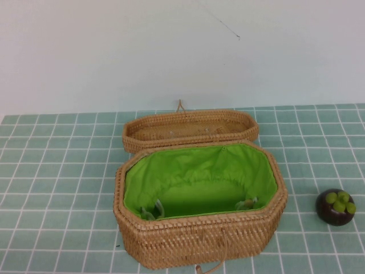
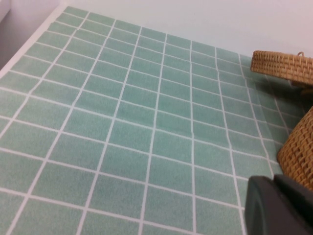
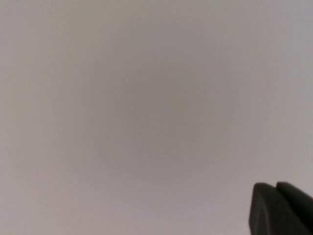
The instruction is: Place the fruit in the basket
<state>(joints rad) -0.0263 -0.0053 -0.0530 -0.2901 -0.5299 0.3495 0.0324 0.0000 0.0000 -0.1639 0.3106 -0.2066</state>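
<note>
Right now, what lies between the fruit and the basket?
High view: only bare green tiled cloth separates the fruit from the basket. Left gripper and right gripper show only in wrist views.

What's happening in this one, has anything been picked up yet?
Nothing is being handled yet. The basket sits on the tiled table with its lid swung open behind it, its green lining bare. The fruit still rests on the table to the basket's right, untouched. Neither arm appears in the high view. The left gripper hovers over the tiles beside the basket; the right gripper faces only a blank grey surface.
</note>
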